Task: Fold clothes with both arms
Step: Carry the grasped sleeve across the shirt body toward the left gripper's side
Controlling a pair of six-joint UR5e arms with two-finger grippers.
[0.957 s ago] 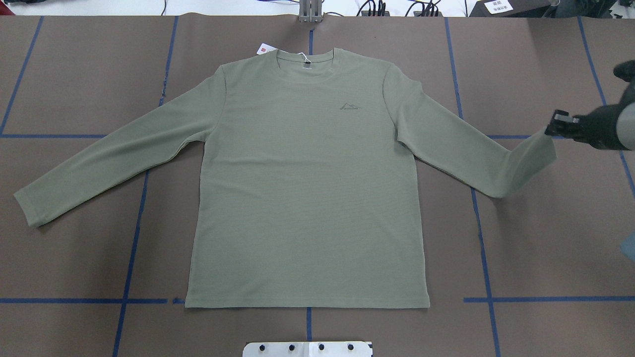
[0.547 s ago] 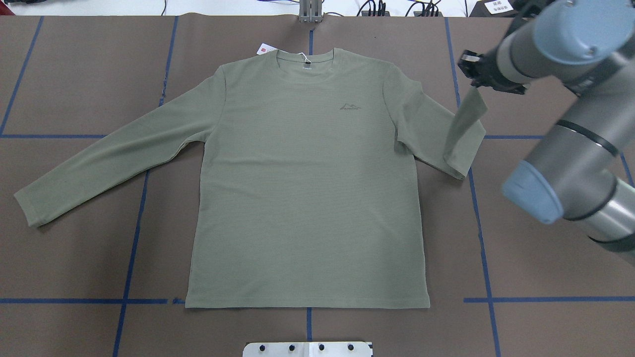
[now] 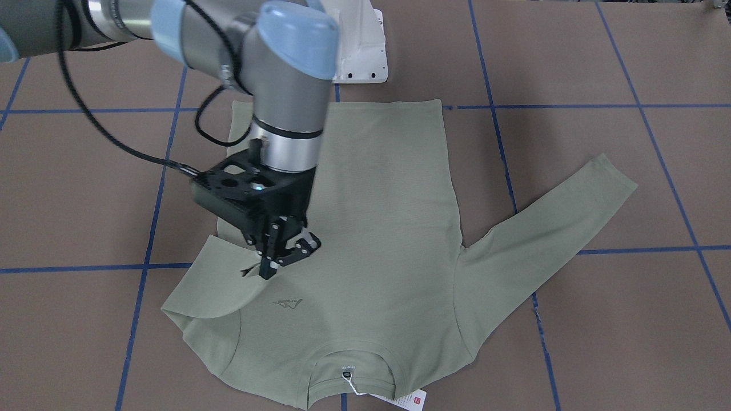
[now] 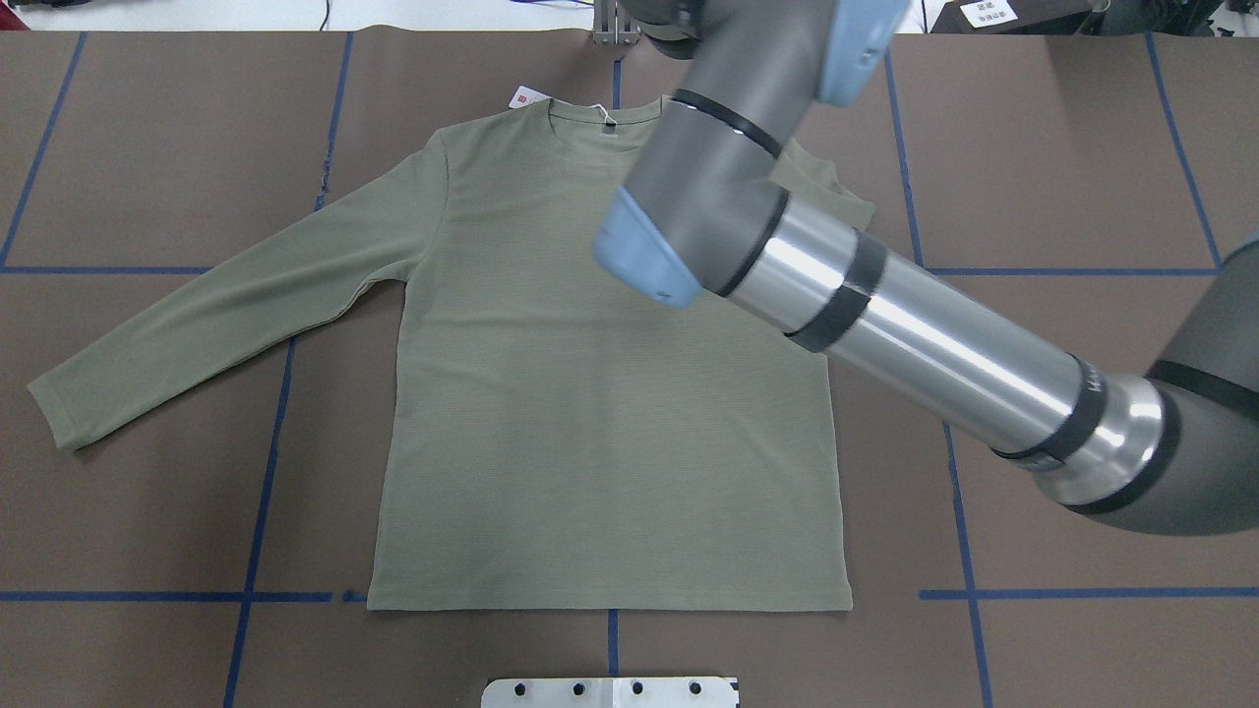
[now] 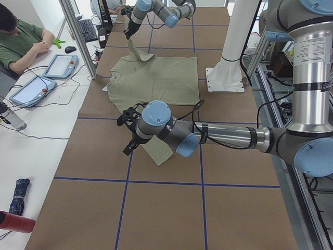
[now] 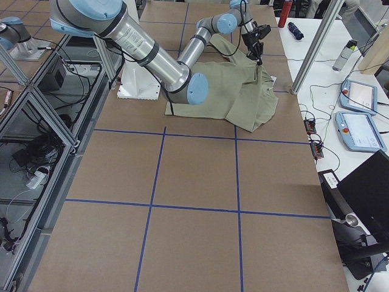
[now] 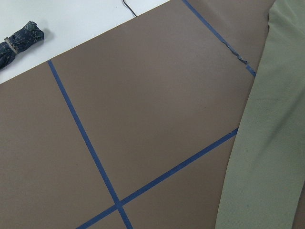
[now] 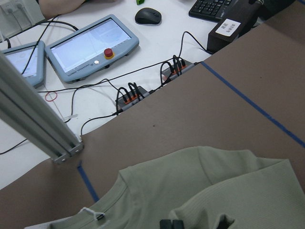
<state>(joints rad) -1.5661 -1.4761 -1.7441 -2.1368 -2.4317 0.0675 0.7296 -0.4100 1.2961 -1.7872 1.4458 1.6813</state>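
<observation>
The right claw [image 3: 274, 260], clamped on a cuff of the shirt [image 4: 551, 413] spread on the desk [image 4: 148, 147], has swung that sleeve [image 3: 211, 285] from 3 o'clock inward over the chest, so this fold is nearly laid. The left claw [image 5: 127, 147] hovers by the other sleeve [image 4: 216, 315] at 9 o'clock; its opening cannot be told.

The shirt [image 3: 388, 217] is plain sage green with a darker tonal logo [image 3: 288, 304], and its tag [image 3: 411, 401] at the lower edge of the front-facing view is white with a red mark. The table [image 3: 599, 342] is brown, crossed by a grid of blue tape lines. The right arm [image 4: 885, 315] is grey and polished silver with black bands and light blue caps, its gripper [image 3: 274, 265] black.
</observation>
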